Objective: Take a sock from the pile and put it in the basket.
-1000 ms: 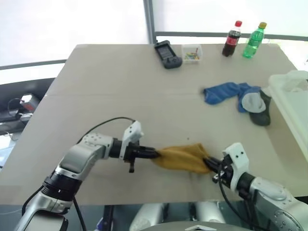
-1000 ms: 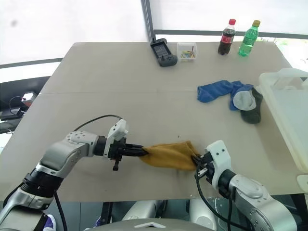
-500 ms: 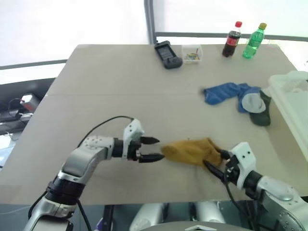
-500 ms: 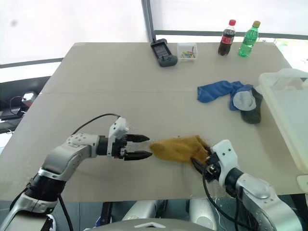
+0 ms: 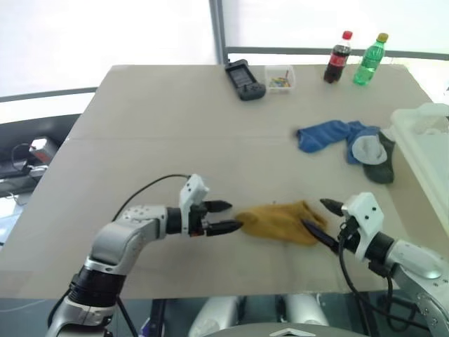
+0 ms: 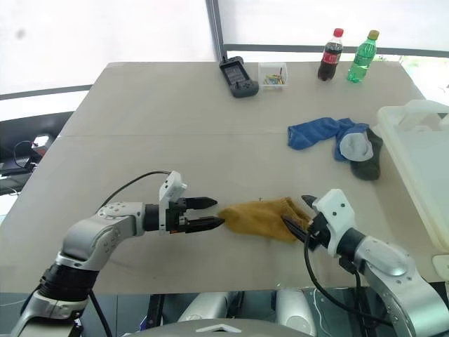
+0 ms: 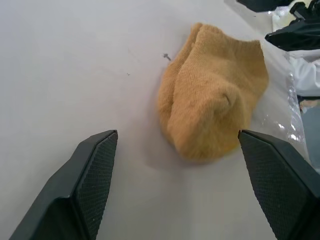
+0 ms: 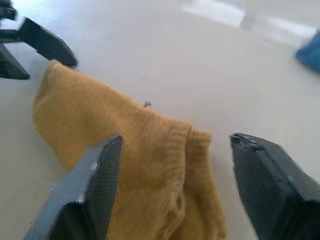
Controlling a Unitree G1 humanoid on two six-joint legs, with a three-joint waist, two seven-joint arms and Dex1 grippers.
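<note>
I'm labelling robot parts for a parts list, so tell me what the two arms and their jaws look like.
Both arms have rounded silver-grey metal shells with black joint rings. Each wrist carries a white, angular housing block. The left gripper and right gripper each end in two slim, black, pointed fingers with fine cross-hatched pads. A thin black cable loops over each forearm.

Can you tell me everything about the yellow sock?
The yellow sock is a small mustard-coloured knit sock with a ribbed cuff, lying crumpled and flat on the tan table, near its front edge. It sits between the left gripper and the right gripper. Both are open; neither holds it. One right finger looks to lie on or just over its cuff end.
</note>
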